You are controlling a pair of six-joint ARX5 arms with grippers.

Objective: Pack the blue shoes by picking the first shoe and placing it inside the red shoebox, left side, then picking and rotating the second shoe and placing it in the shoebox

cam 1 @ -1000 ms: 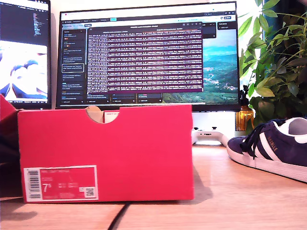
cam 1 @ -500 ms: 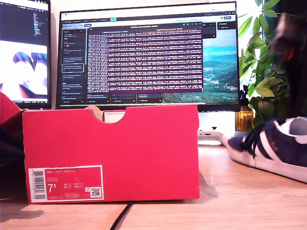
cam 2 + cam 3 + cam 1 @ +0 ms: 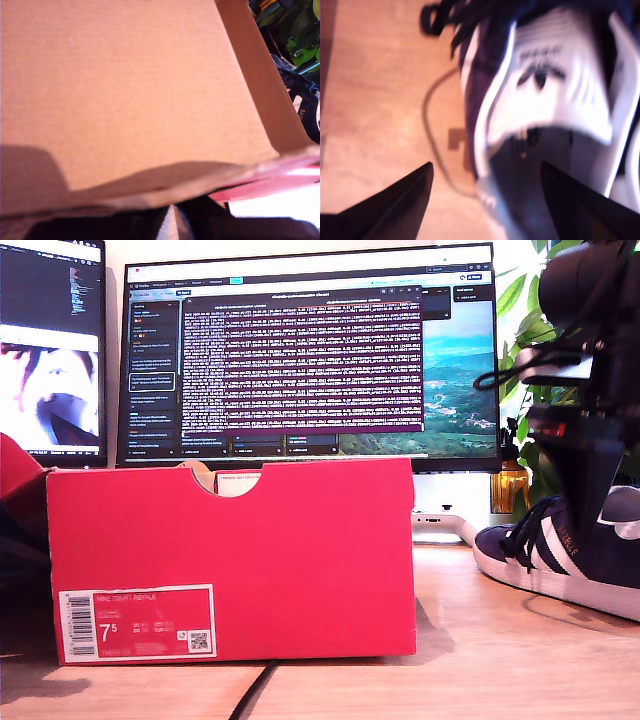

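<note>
Exterior view: my second gripper (image 3: pixel 485 200) — jaws apart (blurred) — over a shoe (image 3: pixel 560 550), shoebox (image 3: pixel 235 560) beside.

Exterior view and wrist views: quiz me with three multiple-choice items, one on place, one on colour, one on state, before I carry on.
1. Where is the navy suede sneaker with white stripes?
A. inside the box
B. on the wooden desk, at the exterior view's right
C. on the monitor

2. What colour is the large cardboard shoebox?
A. red
B. green
C. white

3. How is my second gripper?
A. shut on the sneaker
B. open above the sneaker
C. out of view

Key: 1 B, it lies on the desk beside the box; 2 A, its front panel is bright red; 3 B, the dark fingers stand apart over the shoe.
</note>
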